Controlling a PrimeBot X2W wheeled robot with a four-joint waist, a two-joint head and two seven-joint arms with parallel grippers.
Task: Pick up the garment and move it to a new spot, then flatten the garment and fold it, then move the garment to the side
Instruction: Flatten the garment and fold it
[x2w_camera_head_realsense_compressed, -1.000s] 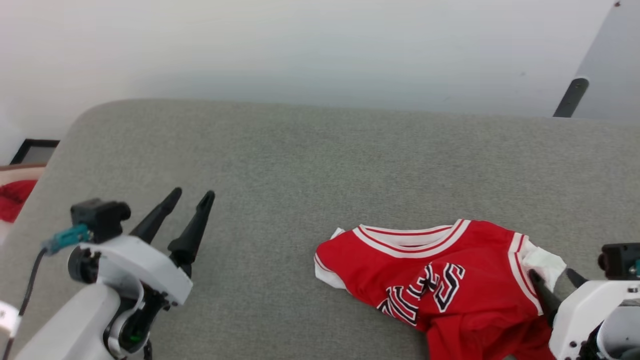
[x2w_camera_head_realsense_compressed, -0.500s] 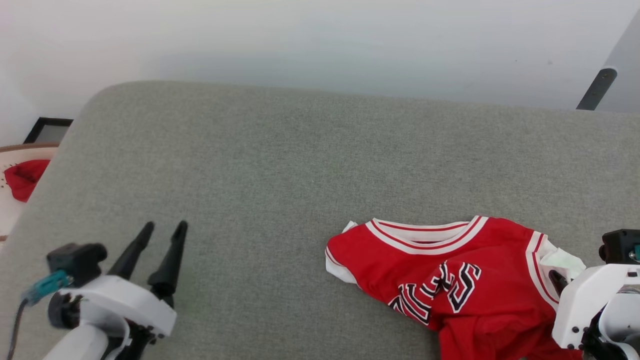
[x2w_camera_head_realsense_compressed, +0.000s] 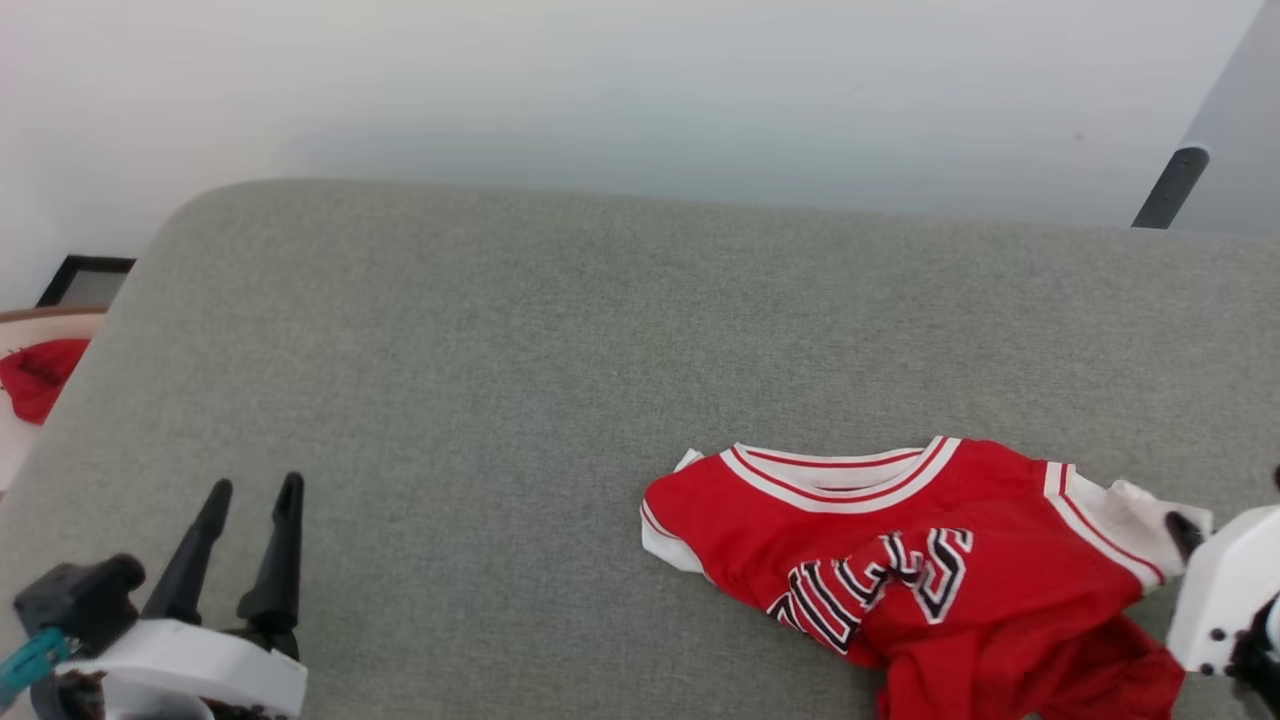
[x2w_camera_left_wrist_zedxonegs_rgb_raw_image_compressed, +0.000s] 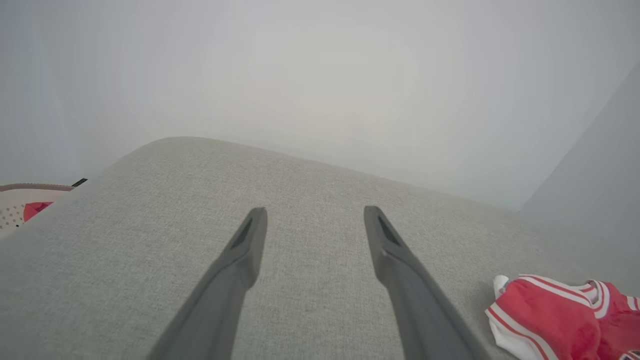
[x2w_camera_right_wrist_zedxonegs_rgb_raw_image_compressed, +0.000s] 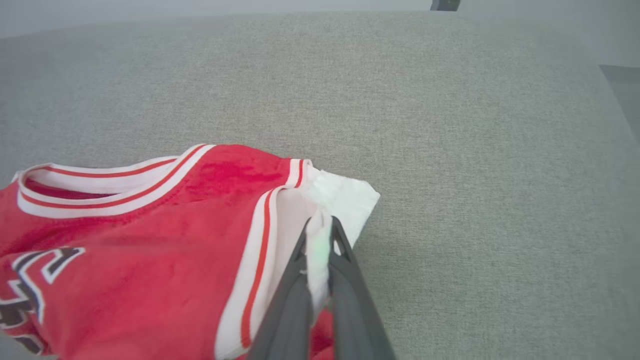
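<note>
**Right claw clamped on a white sleeve; left claw wide and empty**

The right wrist view shows the grip itself: the right claw (x2w_camera_right_wrist_zedxonegs_rgb_raw_image_compressed: 320, 226) has its two dark fingers closed tight on a fold of white sleeve cloth at the garment's (x2w_camera_right_wrist_zedxonegs_rgb_raw_image_compressed: 150, 240) edge. In the head view, one dark fingertip of that claw shows against the sleeve at 3 o'clock. The head view gives most of the shirt and its chest lettering. The left wrist view catches just one end of it, a shoulder and white sleeve, at 4 o'clock.

The garment lies on the grey fabric-covered desk (x2w_camera_head_realsense_compressed: 560, 340), at 4 o'clock in the head view. Its collar opens toward 12 o'clock, and its shoulder line, the long axis, runs from 9 to 3. The body is bunched and creased toward 5 o'clock. It is a red jersey with white sleeves, red-and-white striped trim at neck and armholes, and black letters outlined in white, rumpled and not readable.

The left claw (x2w_camera_head_realsense_compressed: 256, 485) hovers at 8 o'clock, well apart from the shirt, its fingers spread and gripping nothing.

At the 9 o'clock edge, red cloth (x2w_camera_head_realsense_compressed: 35, 375) lies in a pale basket (x2w_camera_head_realsense_compressed: 40, 318).
</note>
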